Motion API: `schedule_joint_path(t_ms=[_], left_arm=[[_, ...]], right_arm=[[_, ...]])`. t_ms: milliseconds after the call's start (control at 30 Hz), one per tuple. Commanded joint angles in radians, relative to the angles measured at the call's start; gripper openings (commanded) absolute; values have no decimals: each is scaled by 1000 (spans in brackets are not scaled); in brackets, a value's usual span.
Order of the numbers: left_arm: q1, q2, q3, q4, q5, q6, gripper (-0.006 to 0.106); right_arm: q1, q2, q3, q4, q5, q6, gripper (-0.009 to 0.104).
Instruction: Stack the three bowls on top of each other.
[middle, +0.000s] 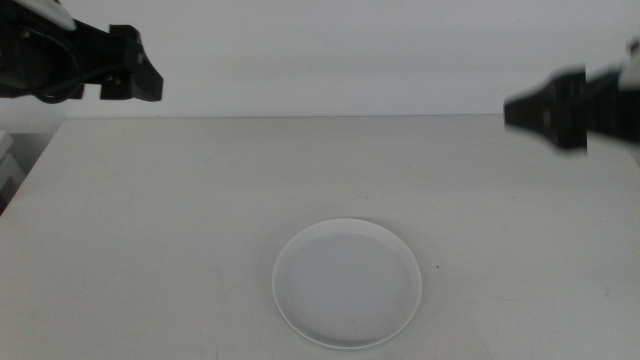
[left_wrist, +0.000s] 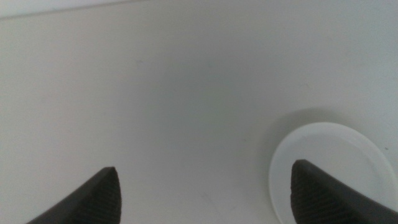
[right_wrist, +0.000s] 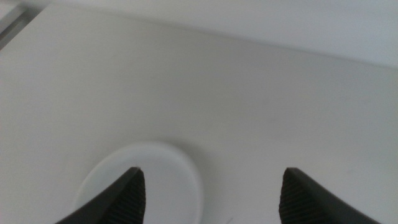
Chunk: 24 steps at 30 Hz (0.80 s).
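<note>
A single white bowl (middle: 347, 283) sits on the table near the front, a little right of centre. No other bowls show, and I cannot tell whether any lie beneath it. My left gripper (middle: 135, 75) hangs high at the back left, well away from the bowl. My right gripper (middle: 520, 112) hangs high at the right. The left wrist view has the left gripper (left_wrist: 205, 167) open and empty over bare table, with the bowl (left_wrist: 323, 149) beside one jaw. In the right wrist view the right gripper (right_wrist: 212, 169) is open and empty, the bowl (right_wrist: 165, 177) beside one jaw.
The white table (middle: 180, 220) runs back to a pale wall. Its left edge shows at the far left, with a light object (middle: 8, 165) just past it.
</note>
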Motion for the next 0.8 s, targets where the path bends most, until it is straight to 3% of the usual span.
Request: schedule_joint_path(t_ms=[0, 200, 300, 767], left_arm=[[1, -46, -25, 21, -73, -19, 105], [1, -124, 34, 87, -142, -38, 105], [1, -199, 128, 87, -224, -38, 105], [-1, -608, 746, 75, -750, -36, 105]], right_arm=[[-68, 34, -109, -30, -37, 13, 54], [-333, 44, -150, 23, -14, -29, 54], [-407, -1, -108, 40, -13, -56, 54], [-341, -563, 414, 30, -238, -242, 54]])
